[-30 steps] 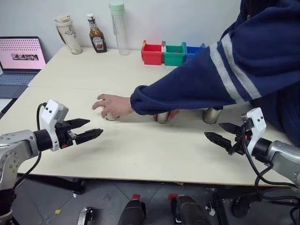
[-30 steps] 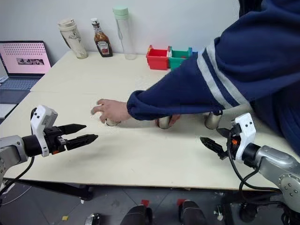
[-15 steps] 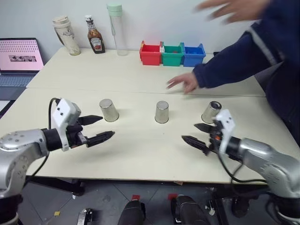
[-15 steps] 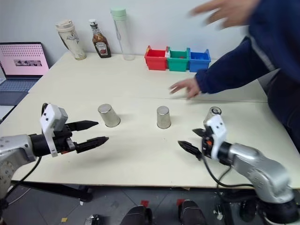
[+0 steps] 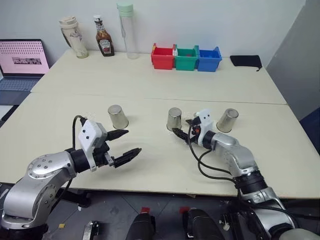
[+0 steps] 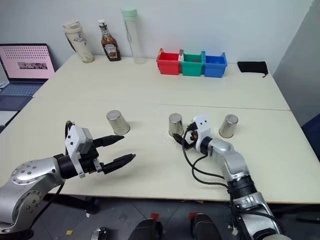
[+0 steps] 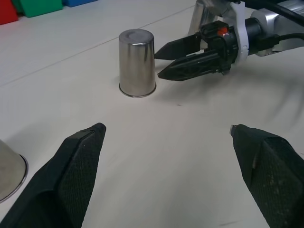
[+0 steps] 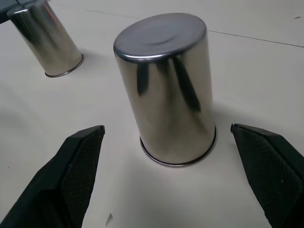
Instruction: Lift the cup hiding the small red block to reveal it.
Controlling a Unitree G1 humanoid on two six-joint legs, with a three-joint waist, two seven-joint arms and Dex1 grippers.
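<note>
A: Right hand (image 5: 181, 128) is spread wide, holding nothing, fingers level and pointed at the middle cup (image 5: 174, 119). Tips sit just beside its base, one on each side. Can't tell from the head views if they touch; the right wrist view shows a gap on both sides.

B: Left hand?

A: Left hand (image 5: 125, 144) is released too, empty, hovering above the desk (image 5: 150, 85) on the near side of the left cup (image 5: 117, 116), apart from it.

B: Cups?

A: Three steel cups, all upside down on the desk, in a row. Taking the middle cup as landmark: left cup well to its left, right cup (image 5: 227, 120) to its right, beyond the right hand's wrist.

B: Red block?

A: Not visible. Can't tell which cup covers it.

B: Anything else?

A: Far from the middle cup, by the wall: red (image 5: 162, 56), green (image 5: 186, 56) and blue (image 5: 208, 57) bins side by side, a sauce bottle (image 5: 103, 41), a tall clear bottle (image 5: 127, 29) and a tumbler (image 5: 73, 36). Laptop (image 5: 22, 62) off the desk's far-left corner.
</note>
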